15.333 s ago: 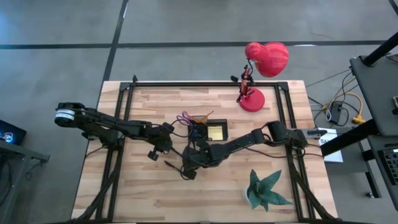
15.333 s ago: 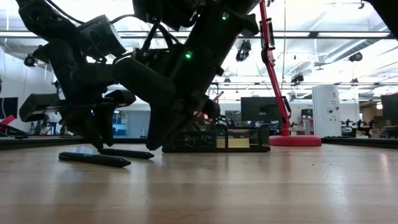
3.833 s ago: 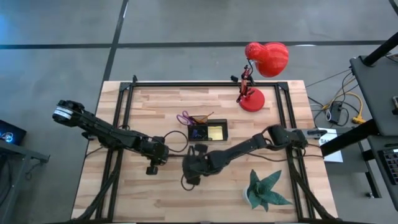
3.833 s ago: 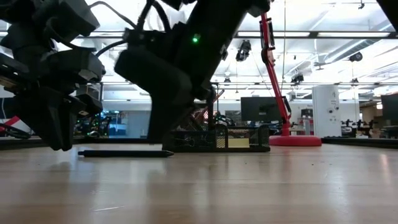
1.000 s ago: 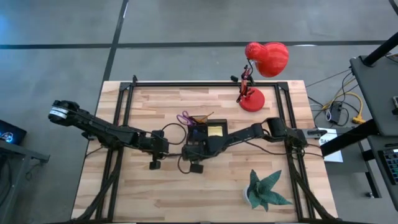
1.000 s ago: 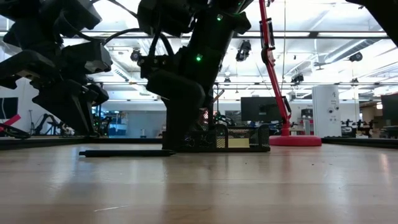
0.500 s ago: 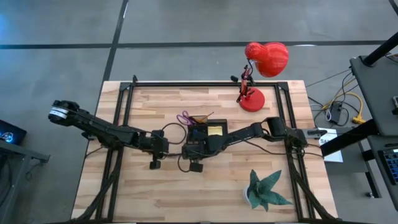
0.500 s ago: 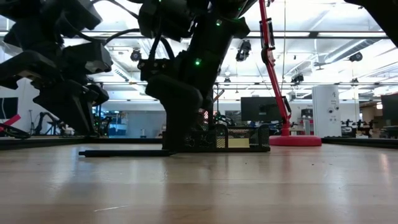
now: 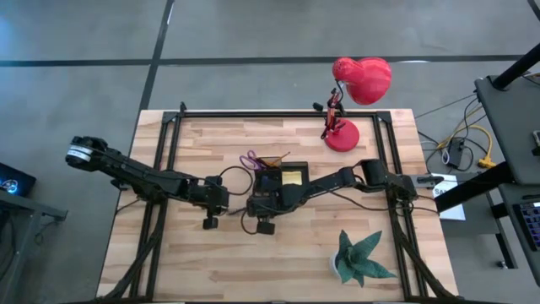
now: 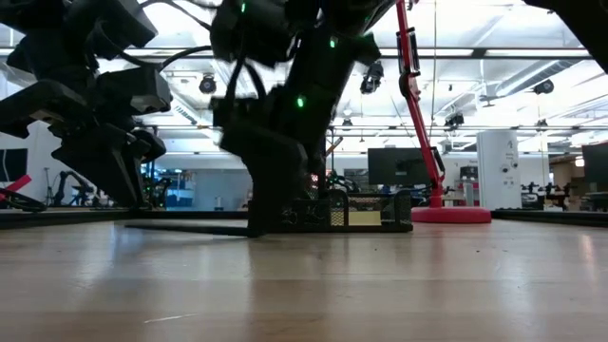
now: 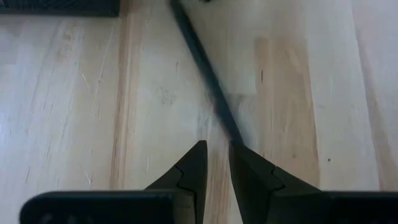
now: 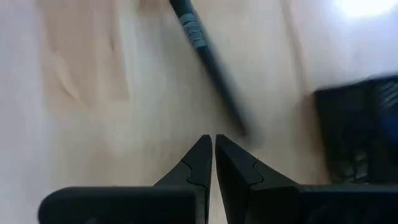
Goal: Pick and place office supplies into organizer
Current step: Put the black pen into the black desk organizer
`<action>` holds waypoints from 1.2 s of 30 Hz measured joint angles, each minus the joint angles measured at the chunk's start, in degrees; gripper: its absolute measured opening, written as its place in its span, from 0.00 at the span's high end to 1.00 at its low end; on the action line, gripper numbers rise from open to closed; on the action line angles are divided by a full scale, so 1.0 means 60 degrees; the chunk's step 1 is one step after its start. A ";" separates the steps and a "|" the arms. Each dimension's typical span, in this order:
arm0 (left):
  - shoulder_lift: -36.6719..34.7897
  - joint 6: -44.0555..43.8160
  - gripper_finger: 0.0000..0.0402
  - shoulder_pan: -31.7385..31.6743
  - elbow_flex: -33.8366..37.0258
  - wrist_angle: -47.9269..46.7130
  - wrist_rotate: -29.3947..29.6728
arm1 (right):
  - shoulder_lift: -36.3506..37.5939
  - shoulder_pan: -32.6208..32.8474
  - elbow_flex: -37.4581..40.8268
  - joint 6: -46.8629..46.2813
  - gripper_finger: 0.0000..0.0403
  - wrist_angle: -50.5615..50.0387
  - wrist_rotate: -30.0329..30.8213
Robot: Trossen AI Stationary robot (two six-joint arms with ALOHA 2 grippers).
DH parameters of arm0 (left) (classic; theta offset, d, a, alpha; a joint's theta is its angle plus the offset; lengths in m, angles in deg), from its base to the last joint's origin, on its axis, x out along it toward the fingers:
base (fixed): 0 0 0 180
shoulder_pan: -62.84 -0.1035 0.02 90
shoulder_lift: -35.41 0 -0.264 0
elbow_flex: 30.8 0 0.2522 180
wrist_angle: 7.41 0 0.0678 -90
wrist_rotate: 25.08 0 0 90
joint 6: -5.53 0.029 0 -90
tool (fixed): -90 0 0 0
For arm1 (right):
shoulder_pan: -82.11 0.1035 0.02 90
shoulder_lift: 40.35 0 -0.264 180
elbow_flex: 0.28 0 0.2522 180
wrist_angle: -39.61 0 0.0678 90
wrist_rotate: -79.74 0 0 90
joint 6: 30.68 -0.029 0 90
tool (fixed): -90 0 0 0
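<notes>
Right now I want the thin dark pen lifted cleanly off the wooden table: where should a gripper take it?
Take the thin dark pen at mid-barrel, from straight above, jaws across its length. It lies flat on the wooden table, long and narrow, so only its two long sides offer grip; the middle should keep it level.

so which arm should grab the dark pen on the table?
Probably right. The right gripper hangs beside the organizer, its tips nearly on the dark pen. The left gripper is close too, but farther from the organizer.
</notes>
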State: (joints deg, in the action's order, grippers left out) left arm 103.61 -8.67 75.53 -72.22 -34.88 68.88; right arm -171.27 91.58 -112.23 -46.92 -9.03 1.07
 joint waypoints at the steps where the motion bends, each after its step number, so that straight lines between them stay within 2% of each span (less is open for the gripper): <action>1: 0.0000 0.0001 0.87 0.0000 -0.0001 -0.0060 0.0001 | -0.0016 0.0003 0.0009 -0.0001 0.97 0.0021 0.0019; 10: 0.0000 0.0008 0.87 0.0004 0.0003 -0.0309 -0.0096 | -0.0002 -0.0016 0.0014 0.0124 0.97 0.0097 -0.0007; 19: 0.0000 0.0008 0.87 0.0000 0.0003 -0.0288 -0.0105 | 0.0622 -0.0095 -0.0027 0.1389 0.97 0.0098 0.0510; 25: 0.0000 -0.0060 0.87 0.0000 0.0003 -0.0275 -0.0105 | 0.0356 -0.0366 0.0065 0.1461 0.97 0.0135 -0.0090; 36: 0.0000 -0.0086 0.87 0.0000 0.0003 -0.0272 -0.0102 | 0.0239 -0.0380 0.0120 0.1483 0.97 0.0119 -0.0153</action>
State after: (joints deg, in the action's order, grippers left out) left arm 103.61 -9.19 75.53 -72.20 -36.51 68.27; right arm -169.84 89.30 -111.51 -38.02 -8.32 0.15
